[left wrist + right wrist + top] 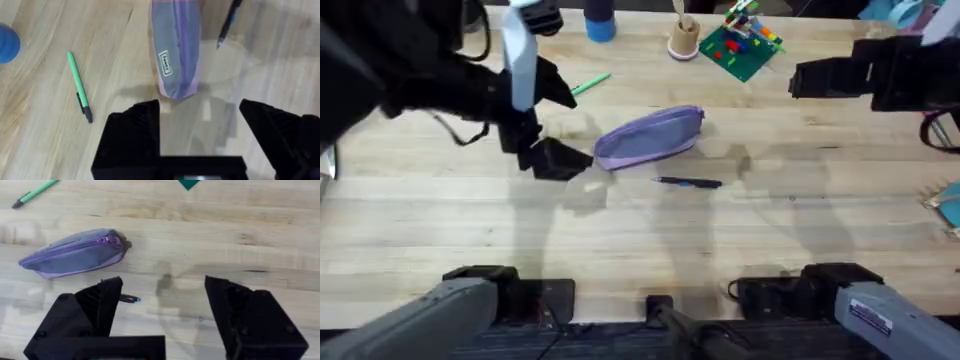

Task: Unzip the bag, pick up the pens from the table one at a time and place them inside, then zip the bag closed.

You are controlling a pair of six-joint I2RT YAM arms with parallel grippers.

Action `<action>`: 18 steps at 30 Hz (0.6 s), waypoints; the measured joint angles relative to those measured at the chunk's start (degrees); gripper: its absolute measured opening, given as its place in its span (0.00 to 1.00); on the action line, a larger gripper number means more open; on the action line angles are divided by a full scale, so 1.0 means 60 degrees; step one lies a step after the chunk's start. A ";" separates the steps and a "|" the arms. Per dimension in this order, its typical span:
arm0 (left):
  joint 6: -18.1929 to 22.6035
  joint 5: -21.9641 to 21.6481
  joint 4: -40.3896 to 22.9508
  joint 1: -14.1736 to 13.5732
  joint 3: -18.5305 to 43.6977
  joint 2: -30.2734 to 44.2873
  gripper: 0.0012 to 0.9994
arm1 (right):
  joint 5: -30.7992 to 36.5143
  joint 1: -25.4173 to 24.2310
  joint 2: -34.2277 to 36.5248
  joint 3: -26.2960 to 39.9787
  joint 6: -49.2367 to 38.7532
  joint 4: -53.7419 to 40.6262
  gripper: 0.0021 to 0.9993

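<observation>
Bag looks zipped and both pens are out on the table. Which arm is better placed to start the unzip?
Probably the left. Its open gripper sits just off the bag's near end, lined up with it in the left wrist view. The right gripper, also open, is farther off, though the zipper pull lies at its end.

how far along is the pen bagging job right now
Nothing looks done: the bag lies zipped shut, and the green pen and dark pen lie on the table. In hand: the left tool hovers open at the bag's end. Left: unzipping, both pens, zipping.
</observation>
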 joint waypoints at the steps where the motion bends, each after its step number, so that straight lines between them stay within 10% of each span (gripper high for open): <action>1: 0.0023 0.0036 0.0183 0.0000 0.0000 0.0226 0.99 | 0.0000 0.0000 0.0001 0.0000 -0.0001 0.0000 1.00; 18: 0.0061 0.1242 0.1723 0.0000 0.0000 0.3115 0.99 | 0.0000 0.0000 -0.0001 0.0000 -0.0003 0.0000 1.00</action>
